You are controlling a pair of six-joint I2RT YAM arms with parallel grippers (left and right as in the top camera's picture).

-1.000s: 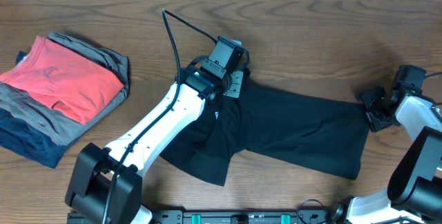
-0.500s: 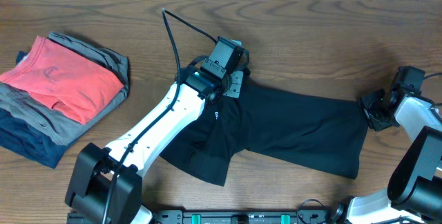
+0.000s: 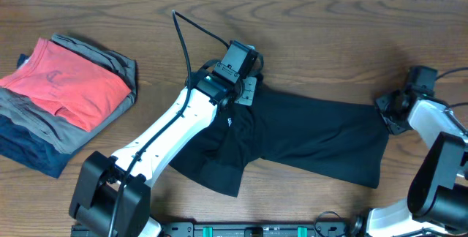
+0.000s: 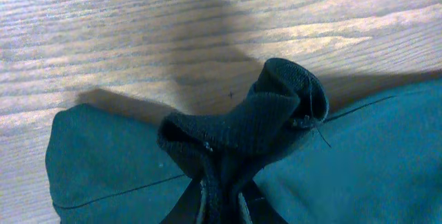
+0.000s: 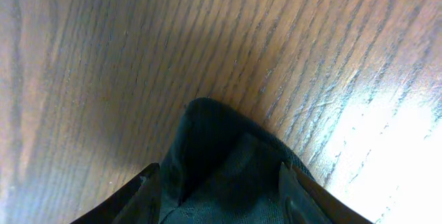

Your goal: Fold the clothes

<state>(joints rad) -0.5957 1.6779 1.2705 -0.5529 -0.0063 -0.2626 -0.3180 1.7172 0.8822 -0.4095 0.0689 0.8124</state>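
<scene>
The black shirt (image 3: 314, 138) lies spread on the bench (image 3: 329, 32), its far edge bunched in the tightly closed left end effector (image 3: 247, 92) while the right end effector (image 3: 386, 114) straddles a hem corner, grip unclear, apparently to tension the cloth for folding.

White-shelled arms (image 3: 172, 123), black joints, black left claw (image 3: 250, 88) and right claw (image 3: 385, 113), looping black cable (image 3: 180, 36).

A brown wood-grain table (image 3: 329, 47) carries a black soft-fabric collared shirt (image 3: 314, 138), spread across its middle and right, rumpled at the left end. Well apart, near the left edge, lies a pile of folded garments (image 3: 66, 98): navy lowest, grey between, coral-red on top.
</scene>
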